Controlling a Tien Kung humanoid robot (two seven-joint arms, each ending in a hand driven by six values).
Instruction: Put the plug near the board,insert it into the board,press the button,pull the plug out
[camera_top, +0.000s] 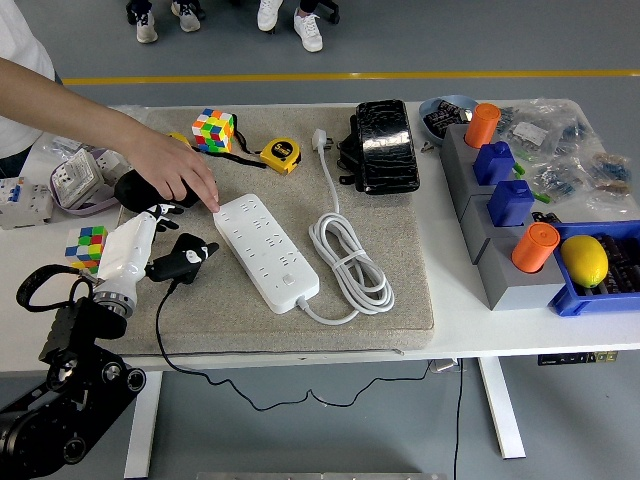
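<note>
White power strip (266, 252) is lying diagonally on the grey felt mat (400, 290), head view, its cord (347, 262) coiled just to its right with the cord's plug (320, 139) sitting near the mat's far edge.

Left hand (150, 240) is coming in from the lower left, white forearm shell angling up toward the mat. Its fingers are closing around the black plug (182, 260), gripping it at the rear end. Plug is sitting at the mat's left side, near the strip's left edge but not touching it, nose pointing toward the strip. Its black cable (165, 340) is trailing off the near table edge and hanging below.

Person's hand (175, 172) is reaching in from the upper left, fingertips touching the strip's far-left corner, pinning it. A black object is lying under that palm, can't tell what.

Right arm isn't showing anywhere.

Other stuff sitting around: Rubik's cube (213, 130) and yellow tape measure (280, 155) at the mat's far side, black pouch (383, 145) beside them, second small cube (85, 243) off the mat at left. Grey block rack (490, 250) at right is carrying orange cylinders and blue blocks; a blue bin (575, 300) next to it is holding a lemon (584, 259). White table (470, 320) is running under everything.
</note>
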